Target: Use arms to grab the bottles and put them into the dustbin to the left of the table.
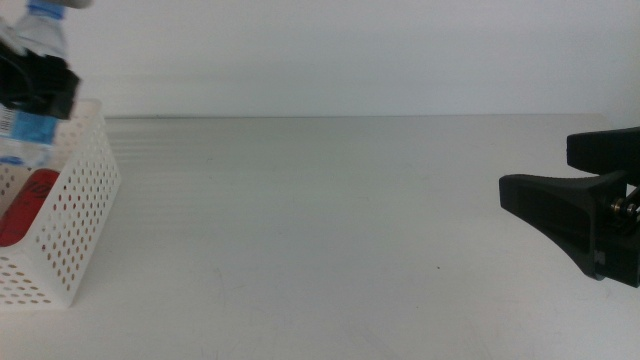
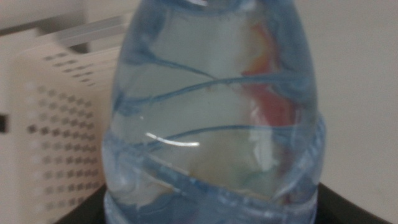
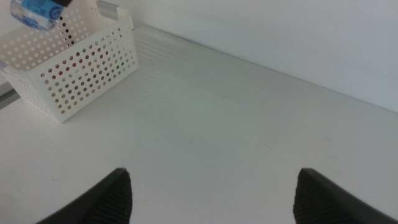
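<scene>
My left gripper (image 1: pixel 40 85) is shut on a small clear water bottle (image 1: pixel 28 135) with a blue label and holds it over the far end of the dustbin (image 1: pixel 85 200), a white perforated basket at the table's left. The bottle (image 2: pixel 211 124) fills the left wrist view, with the dustbin (image 2: pixel 56 137) behind it. A red can (image 1: pixel 25 205) lies inside the dustbin. My right gripper (image 1: pixel 535 168) hovers open and empty at the table's right side. In the right wrist view, the right gripper (image 3: pixel 211 193) is far from the dustbin (image 3: pixel 74 68) and the bottle (image 3: pixel 37 12).
The white table (image 1: pixel 320 230) stretches bare between the dustbin and the right gripper. A pale wall (image 1: pixel 350 60) runs along the table's far edge.
</scene>
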Controlling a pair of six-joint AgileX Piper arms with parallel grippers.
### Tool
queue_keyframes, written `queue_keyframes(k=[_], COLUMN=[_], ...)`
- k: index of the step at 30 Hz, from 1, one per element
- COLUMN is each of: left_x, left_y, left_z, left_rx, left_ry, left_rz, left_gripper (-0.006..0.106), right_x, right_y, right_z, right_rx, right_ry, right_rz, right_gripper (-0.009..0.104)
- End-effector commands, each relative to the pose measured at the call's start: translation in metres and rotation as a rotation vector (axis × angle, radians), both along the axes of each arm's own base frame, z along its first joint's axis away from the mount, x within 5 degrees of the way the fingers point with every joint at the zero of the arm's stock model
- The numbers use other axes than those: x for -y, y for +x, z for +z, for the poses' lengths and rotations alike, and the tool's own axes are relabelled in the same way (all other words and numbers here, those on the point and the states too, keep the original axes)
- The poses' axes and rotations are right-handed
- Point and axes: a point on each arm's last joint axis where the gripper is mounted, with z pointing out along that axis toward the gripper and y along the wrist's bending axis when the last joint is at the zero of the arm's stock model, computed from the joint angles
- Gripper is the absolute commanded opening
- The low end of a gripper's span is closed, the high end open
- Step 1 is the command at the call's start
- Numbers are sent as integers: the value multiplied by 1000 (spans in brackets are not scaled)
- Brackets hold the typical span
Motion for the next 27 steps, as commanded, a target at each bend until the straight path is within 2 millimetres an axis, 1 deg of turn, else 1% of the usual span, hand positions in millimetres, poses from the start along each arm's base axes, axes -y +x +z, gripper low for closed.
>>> queue_keyframes(k=[1,3,6,8,11,17,21,24,27], left_x=[-17,-32,-54,-65,-76,-83,-86,-87,-87], left_y=[2,7,15,22,33,53,63,66,68], left_z=[29,26,13,2,-17,-52,-73,-80,-83], left_rx=[113,80,29,-2,-51,-132,-184,-203,-199], left_ry=[29,39,30,8,-32,-60,-71,-75,-74], left_rz=[24,60,105,111,122,130,131,131,132], left_gripper=[-5,-5,-5,-5,-5,-5,-5,-3,5], right_x=[2,2,2,2,2,2,2,2,2], right_y=[1,1,1,1,1,1,1,1,1], right_z=[16,16,16,16,16,16,16,16,16], right_rx=[94,94,94,94,94,94,94,94,94], right_ry=[50,50,50,50,50,50,50,50,50], right_rz=[-16,-16,-16,-16,-16,-16,-16,-16,-16], right_gripper=[68,68,68,68,68,68,68,68,68])
